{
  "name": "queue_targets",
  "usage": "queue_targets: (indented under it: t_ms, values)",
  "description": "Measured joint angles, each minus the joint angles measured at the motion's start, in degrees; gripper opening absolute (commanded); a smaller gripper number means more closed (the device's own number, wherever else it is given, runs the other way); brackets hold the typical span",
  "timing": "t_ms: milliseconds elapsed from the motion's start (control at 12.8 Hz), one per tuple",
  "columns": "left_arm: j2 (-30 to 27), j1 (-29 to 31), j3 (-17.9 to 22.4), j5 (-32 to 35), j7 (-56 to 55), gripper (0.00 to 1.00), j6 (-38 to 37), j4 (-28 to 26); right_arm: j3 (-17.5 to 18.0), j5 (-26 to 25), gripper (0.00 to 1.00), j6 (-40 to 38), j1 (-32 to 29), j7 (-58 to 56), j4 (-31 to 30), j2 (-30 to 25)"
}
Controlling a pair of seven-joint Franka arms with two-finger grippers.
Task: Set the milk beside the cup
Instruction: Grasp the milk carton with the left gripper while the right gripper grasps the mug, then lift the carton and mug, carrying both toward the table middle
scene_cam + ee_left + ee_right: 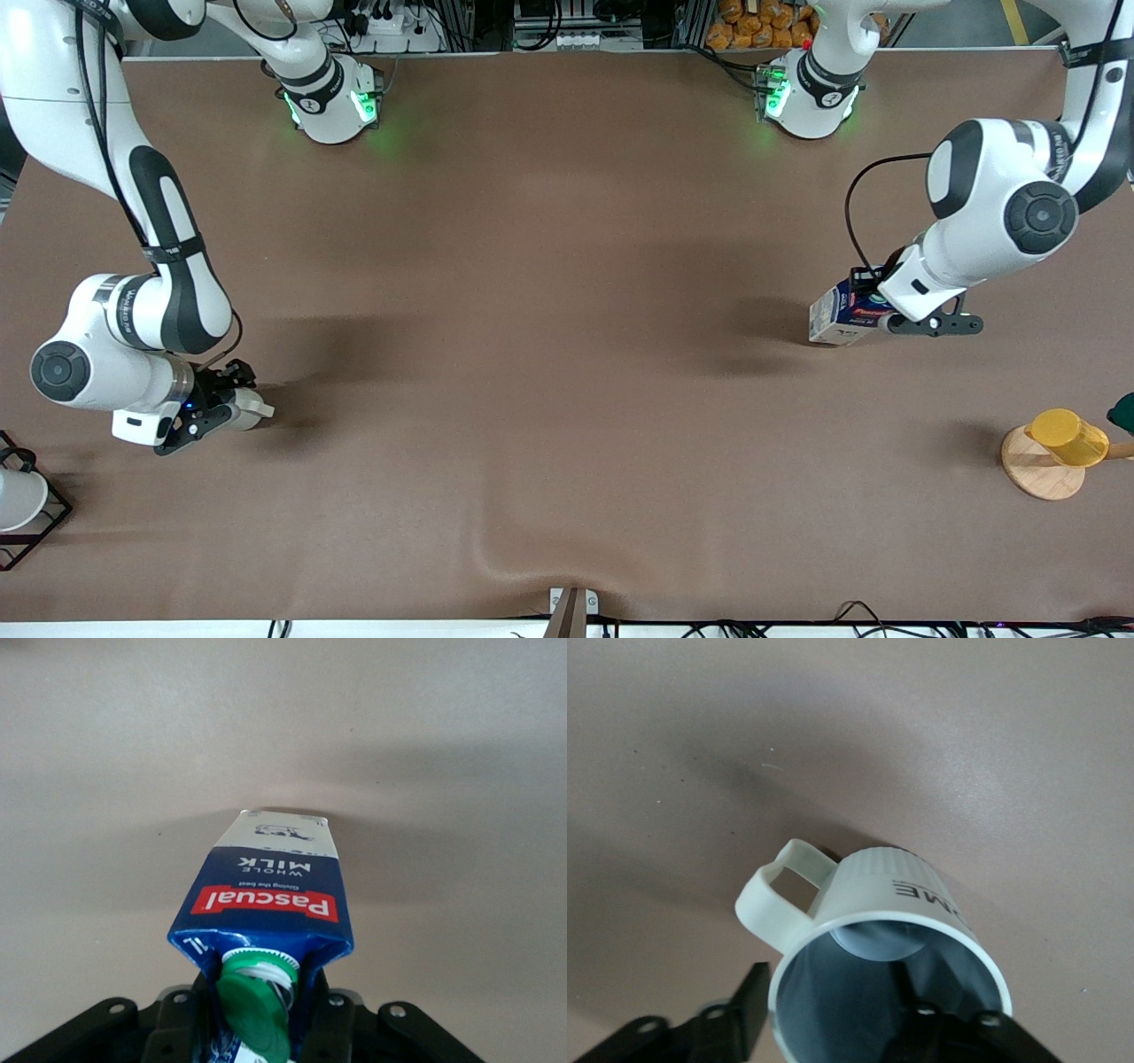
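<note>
Both arms are busy at once, each at its own end of the worktop (pixel 567 354), and the two task things are well apart. The left claw (pixel 873 306) is clamped on the milk (pixel 842 315) up at the gable, one finger either side of the ridge by the green cap (pixel 257 997), and the left wrist view shows the carton hanging away from the claw with its white base toward the brown surface. Holding it by the top leaves the base free to meet the worktop flat, which is what a clean set-down wants. I cannot tell from the front view whether the base is touching or just clear of the surface. Toward the right arm's end, the right claw (pixel 239 409) is closing on the cup's rim, one finger inside the grey bowl and one outside the wall, the cream handle (pixel 775 895) sticking out to the side and clear of the fingers. That grip will keep the mug steady and the handle unobstructed. My guess is that the carton has the whole width of the worktop to cross unless the cup is brought to meet it. The yellow cup (pixel 1067 437) on its wooden coaster (pixel 1036 470) and the white cup in a wire frame (pixel 22 501) sit at the edges, no part of this.
</note>
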Motion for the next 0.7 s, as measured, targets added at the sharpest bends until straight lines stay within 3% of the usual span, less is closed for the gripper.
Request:
queue_targets:
  t_ms: [390, 702]
  values:
    - [-0.19, -2.92, -0.83, -0.02, 0.02, 0.39, -10.20, 12.61, 0.48, 0.12, 0.00, 0.01, 0.20, 4.66, 1.97, 0.00]
    - [-0.19, -4.50, -2.77, -0.45, -0.32, 0.39, -13.28, 17.66, 1.09, 0.14, 0.00, 0.01, 2.03, 7.89, 6.59, -0.03]
